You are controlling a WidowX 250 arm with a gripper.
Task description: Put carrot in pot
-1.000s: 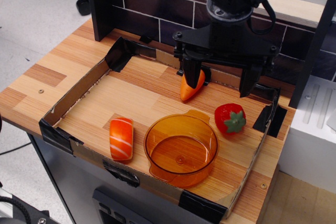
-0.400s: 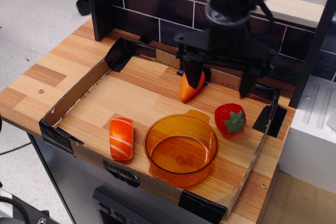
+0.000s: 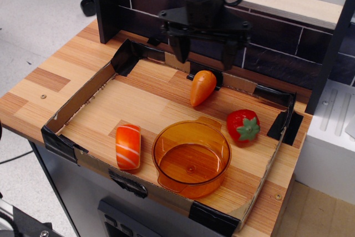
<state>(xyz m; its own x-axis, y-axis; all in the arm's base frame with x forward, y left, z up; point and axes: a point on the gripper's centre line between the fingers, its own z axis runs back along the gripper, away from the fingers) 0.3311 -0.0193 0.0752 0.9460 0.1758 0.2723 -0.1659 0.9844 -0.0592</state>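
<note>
The carrot (image 3: pixel 202 87), a small plain orange cone, lies on the wooden tray floor near the back, tip pointing down-left. The pot (image 3: pixel 191 158), a shallow amber translucent round pot with tab handles, sits at the front of the tray, empty. My gripper (image 3: pixel 204 55) hangs above and just behind the carrot, its two black fingers spread wide apart, holding nothing. The left finger (image 3: pixel 179 50) is left of the carrot, the right finger (image 3: pixel 229 55) is to its upper right.
A red strawberry (image 3: pixel 243 125) lies right of the pot. An orange block with white stripes (image 3: pixel 128 146) lies left of the pot. A low cardboard wall (image 3: pixel 75 104) rims the tray. A dark brick backsplash (image 3: pixel 277 54) stands behind.
My gripper has moved left and slightly back, away from the carrot. Its left finger was down against the carrot; the carrot now lies uncovered in the same spot.
</note>
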